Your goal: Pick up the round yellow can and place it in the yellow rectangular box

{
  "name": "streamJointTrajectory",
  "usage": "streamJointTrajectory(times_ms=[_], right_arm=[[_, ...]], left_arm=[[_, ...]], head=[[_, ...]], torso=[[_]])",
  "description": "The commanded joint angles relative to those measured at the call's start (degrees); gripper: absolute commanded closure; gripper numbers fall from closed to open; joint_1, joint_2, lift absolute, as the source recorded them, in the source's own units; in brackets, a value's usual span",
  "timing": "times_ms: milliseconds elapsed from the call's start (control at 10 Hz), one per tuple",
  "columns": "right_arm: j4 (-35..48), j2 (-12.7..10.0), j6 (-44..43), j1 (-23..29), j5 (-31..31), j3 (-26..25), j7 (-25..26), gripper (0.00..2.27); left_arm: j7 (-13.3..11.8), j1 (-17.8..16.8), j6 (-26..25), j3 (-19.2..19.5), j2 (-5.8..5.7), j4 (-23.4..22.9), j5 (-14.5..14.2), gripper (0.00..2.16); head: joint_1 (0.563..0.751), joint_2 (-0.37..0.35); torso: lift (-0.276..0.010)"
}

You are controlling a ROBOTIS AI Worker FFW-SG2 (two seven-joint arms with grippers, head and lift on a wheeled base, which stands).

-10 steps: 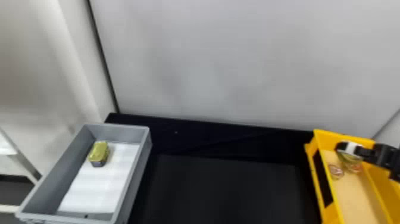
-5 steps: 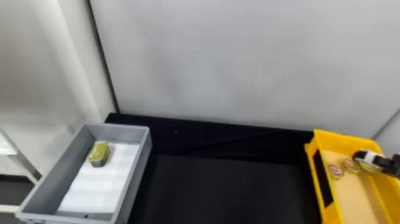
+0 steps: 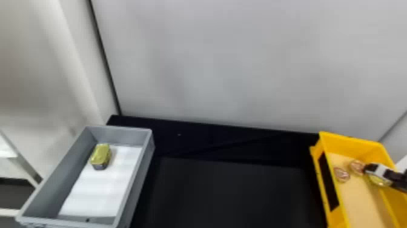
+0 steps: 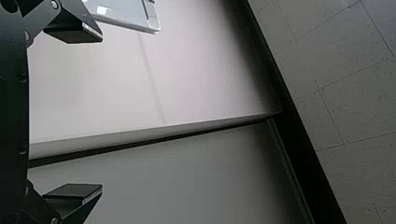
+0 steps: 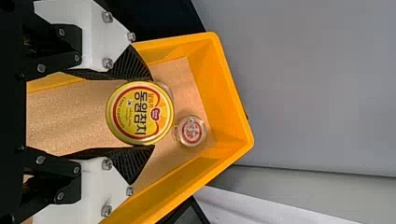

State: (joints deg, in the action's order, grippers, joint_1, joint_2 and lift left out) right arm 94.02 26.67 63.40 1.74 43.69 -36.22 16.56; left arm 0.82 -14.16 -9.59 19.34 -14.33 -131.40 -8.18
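My right gripper [image 5: 152,112] grips the round yellow can [image 5: 140,113], so I should lower it level into the 4 o'clock yellow box [image 3: 352,142] (mind those 2 jars [image 3: 342,175]).

Crate [image 3: 119,128] at the robot's left, box [image 3: 351,140] at its right; well apart, stretch of surface [image 3: 236,191] between. Wall [image 3: 227,66] behind.

Crate: sheet [image 3: 97,191] along its floor. Tin [image 3: 101,154] inside, far end, near the left wall, by the sheet's far left corner.

Box: liner [image 3: 360,203] on its floor. Two tubs in the far part, side by side: left tub [image 3: 342,175] slightly nearer the robot, right tub [image 3: 356,166] slightly farther back. Can [image 3: 377,179] just right of them, within the box's outline, between the right pincer's [image 3: 375,175] fingers. Can't tell whether it touches the liner.
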Motion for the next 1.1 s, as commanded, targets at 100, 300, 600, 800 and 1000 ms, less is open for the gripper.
streamJointTrajectory(times_ms=[100, 300, 600, 800, 1000], right_arm=[[-4.8, 0.7, -4.1, 0.1, -2.8, 1.0, -3.8, 0.61], [-7.9, 0.7, -5.6, -0.1, -3.4, 1.9, -4.3, 0.61], [-11.7, 0.8, -6.5, -0.8, -4.5, 3.0, -5.2, 0.61], [-14.6, 0.8, -6.5, -1.2, -4.5, 5.2, -5.8, 0.61], [-18.3, 0.8, -7.8, -2.6, -4.8, 8.4, -7.2, 0.61]], left_arm=[[0.0, 0.0, 0.0, -0.2, 0.09, 0.0, 0.0, 0.14], [0.0, 0.0, 0.0, -0.3, 0.09, 0.0, 0.0, 0.14], [-0.1, 0.0, 0.1, -0.6, 0.09, 0.0, 0.0, 0.14], [-0.2, 0.0, 0.3, -0.6, 0.09, 0.0, 0.0, 0.14], [-0.3, 0.0, 0.4, -0.8, 0.09, 0.1, 0.0, 0.14]], head=[[0.694, -0.078], [0.694, -0.078], [0.694, -0.078], [0.694, -0.078], [0.694, -0.078]], torso=[[-0.006], [-0.006], [-0.006], [-0.006], [-0.006]])
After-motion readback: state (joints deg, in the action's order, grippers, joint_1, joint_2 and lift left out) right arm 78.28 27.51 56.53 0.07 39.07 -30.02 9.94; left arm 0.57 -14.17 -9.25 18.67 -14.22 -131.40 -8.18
